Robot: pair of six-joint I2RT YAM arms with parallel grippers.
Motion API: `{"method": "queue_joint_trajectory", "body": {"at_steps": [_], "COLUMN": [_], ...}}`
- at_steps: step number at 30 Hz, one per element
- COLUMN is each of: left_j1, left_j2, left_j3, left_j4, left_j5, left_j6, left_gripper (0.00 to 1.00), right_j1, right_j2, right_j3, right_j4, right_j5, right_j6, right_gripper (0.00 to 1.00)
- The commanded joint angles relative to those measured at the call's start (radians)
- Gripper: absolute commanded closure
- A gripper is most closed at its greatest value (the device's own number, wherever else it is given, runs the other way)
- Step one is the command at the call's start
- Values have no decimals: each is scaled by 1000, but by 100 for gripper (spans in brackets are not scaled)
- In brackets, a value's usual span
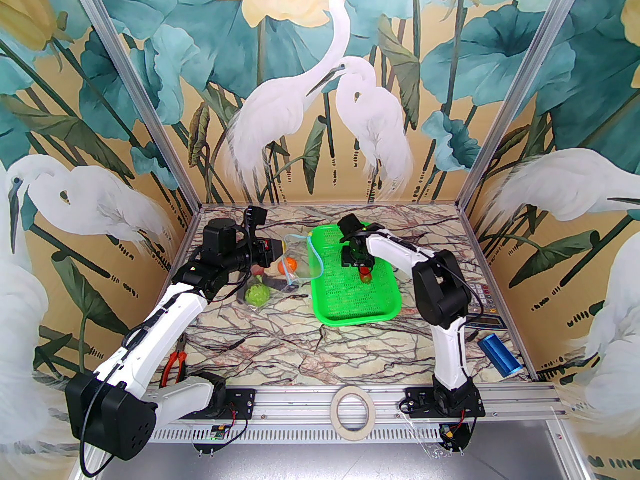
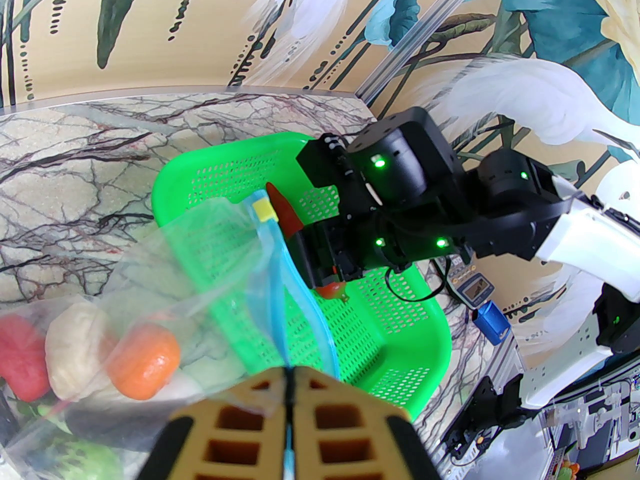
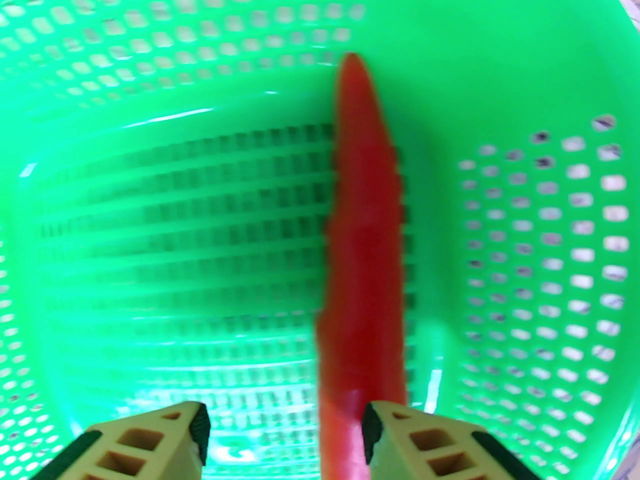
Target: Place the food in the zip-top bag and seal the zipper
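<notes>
The zip-top bag (image 1: 296, 268) lies left of the green basket, its mouth lifted towards the basket. My left gripper (image 2: 288, 393) is shut on the light-blue zipper (image 2: 278, 278) edge, below the yellow slider tab (image 2: 265, 211). Inside the bag (image 2: 150, 288) I see an orange (image 2: 145, 363), a white gourd (image 2: 75, 348), a red piece (image 2: 20, 363) and a leafy green (image 1: 257, 294). My right gripper (image 3: 285, 433) is down in the basket, open, with the red chili (image 3: 365, 248) between its fingers, close against the right one. A red tomato (image 1: 366, 276) lies beside it.
The green mesh basket (image 1: 350, 313) sits mid-table, right of the bag. Orange-handled pliers (image 1: 175, 363) lie near the left arm's base, a tape roll (image 1: 352, 410) on the front rail, a blue cylinder (image 1: 500, 353) and a calculator (image 1: 482, 313) at the right edge.
</notes>
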State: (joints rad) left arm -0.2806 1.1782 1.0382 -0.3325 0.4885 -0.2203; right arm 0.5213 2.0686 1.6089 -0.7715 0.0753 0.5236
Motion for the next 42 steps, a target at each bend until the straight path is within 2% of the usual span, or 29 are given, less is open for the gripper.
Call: {"method": "queue_joint_trajectory", "body": {"at_steps": [1, 11, 18, 23, 26, 29, 33, 42], "left_j1": [9, 11, 11, 11, 12, 12, 13, 14], "left_j2": [1, 1, 10, 2, -2, -4, -2, 9], "left_j3": [-6, -4, -4, -5, -7, -9, -13, -15], "left_j4": [12, 7, 16, 11, 4, 4, 8, 18], "left_j5": [5, 2, 9, 7, 0, -2, -3, 3], "left_j6": [8, 12, 6, 9, 13, 13, 11, 9], "left_gripper": [90, 91, 91, 91, 91, 91, 91, 91], "right_j1": [2, -1, -5, -19, -18, -18, -20, -15], "right_j2": [-29, -107, -49, 51, 90, 111, 104, 13], "right_j3": [-38, -70, -7, 76, 115, 135, 116, 19], "right_j4": [49, 40, -39, -87, -94, -88, -51, 55], "right_j5": [-110, 66, 142, 119, 82, 35, -30, -91], "right_j6": [18, 19, -16, -34, -43, -48, -47, 5], "right_gripper": [42, 41, 43, 50, 51, 50, 41, 41]}}
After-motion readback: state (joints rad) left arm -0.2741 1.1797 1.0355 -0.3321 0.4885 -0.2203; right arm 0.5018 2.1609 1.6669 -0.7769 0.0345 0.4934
